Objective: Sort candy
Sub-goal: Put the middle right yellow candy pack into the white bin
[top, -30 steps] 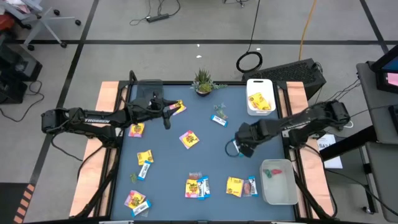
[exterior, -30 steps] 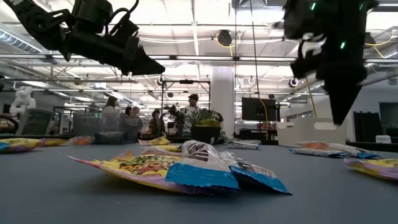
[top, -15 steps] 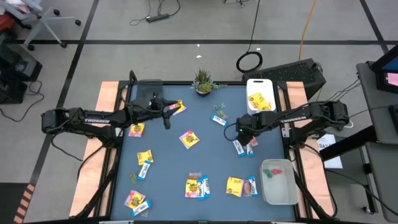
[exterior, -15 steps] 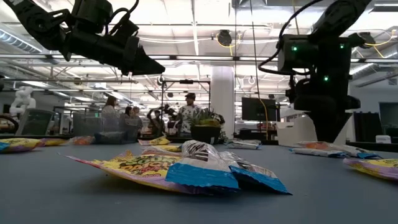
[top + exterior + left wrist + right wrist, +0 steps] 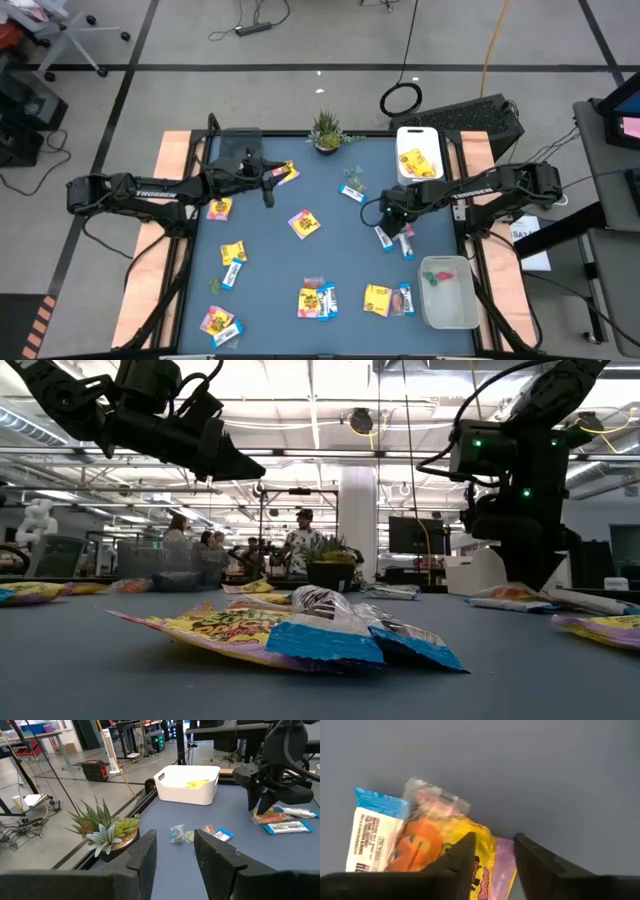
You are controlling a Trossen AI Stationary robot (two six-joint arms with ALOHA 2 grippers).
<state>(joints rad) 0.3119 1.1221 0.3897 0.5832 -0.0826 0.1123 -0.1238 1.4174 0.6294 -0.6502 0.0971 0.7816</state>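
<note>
We see the right gripper (image 5: 392,222) low over a small cluster of candy (image 5: 393,237) right of the table's (image 5: 300,190) middle, its fingers parted above a yellow packet (image 5: 482,865), gripping nothing. The left gripper (image 5: 268,192) hovers near the far left, fingers (image 5: 145,852) apart and empty. More candy lies scattered across the mat; some sits in the white bin (image 5: 419,152).

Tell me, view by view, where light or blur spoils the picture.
Low view: bright ceiling lights turn both arms into dark shapes; the nearest candy packet looks soft. Right wrist view: the orange sweet at the fingers is blurred. High view: even light, faint shadows. Left wrist view: the plant is sharp.
</note>
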